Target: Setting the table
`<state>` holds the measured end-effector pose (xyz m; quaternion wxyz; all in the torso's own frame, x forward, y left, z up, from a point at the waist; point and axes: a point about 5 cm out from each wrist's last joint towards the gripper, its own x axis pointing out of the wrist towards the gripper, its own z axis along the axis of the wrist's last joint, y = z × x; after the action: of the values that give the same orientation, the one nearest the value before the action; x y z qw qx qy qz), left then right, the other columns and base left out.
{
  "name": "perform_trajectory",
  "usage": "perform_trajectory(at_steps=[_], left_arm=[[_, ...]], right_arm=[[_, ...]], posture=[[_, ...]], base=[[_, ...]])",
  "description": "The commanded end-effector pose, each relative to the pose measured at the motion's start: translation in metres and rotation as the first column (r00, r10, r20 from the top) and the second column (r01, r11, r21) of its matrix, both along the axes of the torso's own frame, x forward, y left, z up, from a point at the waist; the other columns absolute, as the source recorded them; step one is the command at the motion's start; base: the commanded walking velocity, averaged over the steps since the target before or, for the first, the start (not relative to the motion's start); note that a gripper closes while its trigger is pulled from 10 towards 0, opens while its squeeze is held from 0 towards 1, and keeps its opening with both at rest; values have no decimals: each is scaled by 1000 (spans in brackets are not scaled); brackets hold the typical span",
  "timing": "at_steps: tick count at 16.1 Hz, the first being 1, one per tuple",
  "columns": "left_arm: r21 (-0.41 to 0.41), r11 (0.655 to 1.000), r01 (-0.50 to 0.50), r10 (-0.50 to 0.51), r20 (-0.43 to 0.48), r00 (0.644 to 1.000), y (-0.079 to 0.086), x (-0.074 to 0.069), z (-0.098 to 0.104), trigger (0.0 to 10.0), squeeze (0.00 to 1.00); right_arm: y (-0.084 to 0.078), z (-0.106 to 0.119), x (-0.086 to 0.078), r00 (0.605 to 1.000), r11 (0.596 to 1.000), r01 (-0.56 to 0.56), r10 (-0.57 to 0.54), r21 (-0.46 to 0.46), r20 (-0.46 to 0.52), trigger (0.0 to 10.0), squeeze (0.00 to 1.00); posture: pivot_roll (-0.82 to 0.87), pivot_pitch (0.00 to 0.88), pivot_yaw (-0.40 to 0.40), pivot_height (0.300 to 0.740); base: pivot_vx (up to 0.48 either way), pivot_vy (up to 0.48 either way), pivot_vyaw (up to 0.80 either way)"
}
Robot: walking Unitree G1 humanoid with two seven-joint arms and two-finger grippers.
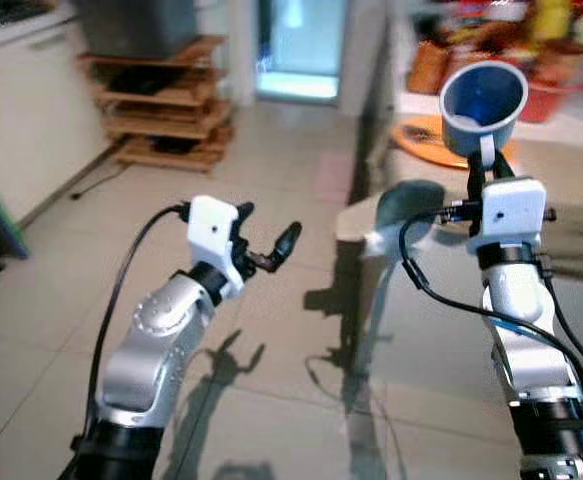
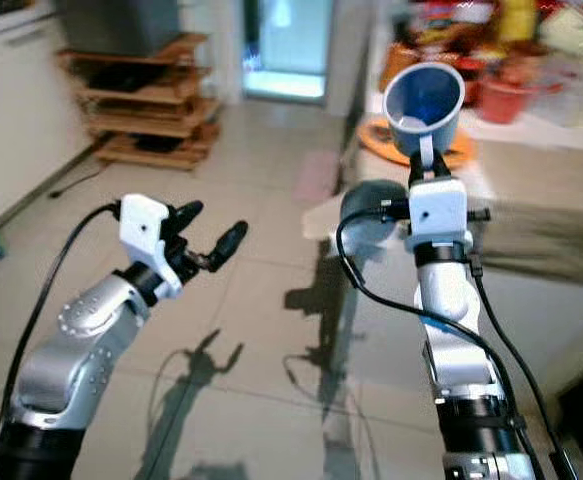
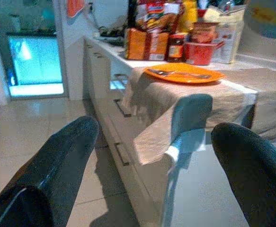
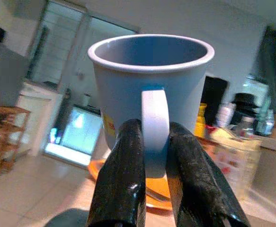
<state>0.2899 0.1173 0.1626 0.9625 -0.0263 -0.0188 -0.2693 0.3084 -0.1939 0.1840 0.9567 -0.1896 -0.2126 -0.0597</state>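
Observation:
My right gripper (image 1: 484, 158) is shut on the handle of a blue mug (image 1: 482, 106) and holds it up in the air in front of the table (image 1: 571, 230). In the right wrist view the mug (image 4: 149, 90) stands upright with its handle pinched between the two black fingers (image 4: 121, 189). An orange plate (image 1: 421, 137) carrying cutlery lies on the table's near corner; the same orange plate (image 3: 185, 74) is plain in the left wrist view. My left gripper (image 1: 267, 240) is open and empty over the floor, left of the table.
Food packets, jars and red bowls (image 3: 173, 35) crowd the counter behind the plate. The mug's shadow falls at the table's corner. Wooden shelves (image 1: 161, 110) and white cabinets (image 1: 21, 130) line the left side. A lit doorway (image 1: 301, 50) lies ahead across the tiled floor (image 1: 291, 380).

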Motion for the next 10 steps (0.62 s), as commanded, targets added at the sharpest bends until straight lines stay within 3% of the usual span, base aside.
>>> perform_trajectory(at_steps=[1, 10], left_arm=[[6, 1000, 16, -16, 9, 1000, -5, 1, 1, 10000, 0], [24, 1000, -17, 18, -13, 1000, -5, 4, -7, 10000, 0]], right_arm=[[-5, 4, 1, 1000, 1000, 15, -15, 3, 6, 0, 0], [-3, 1, 3, 1000, 1000, 10, -10, 2, -5, 0, 0]], posture=[[66, 0, 16, 740], [64, 0, 22, 740]], base=[[0, -480, 0], [0, -470, 0]])
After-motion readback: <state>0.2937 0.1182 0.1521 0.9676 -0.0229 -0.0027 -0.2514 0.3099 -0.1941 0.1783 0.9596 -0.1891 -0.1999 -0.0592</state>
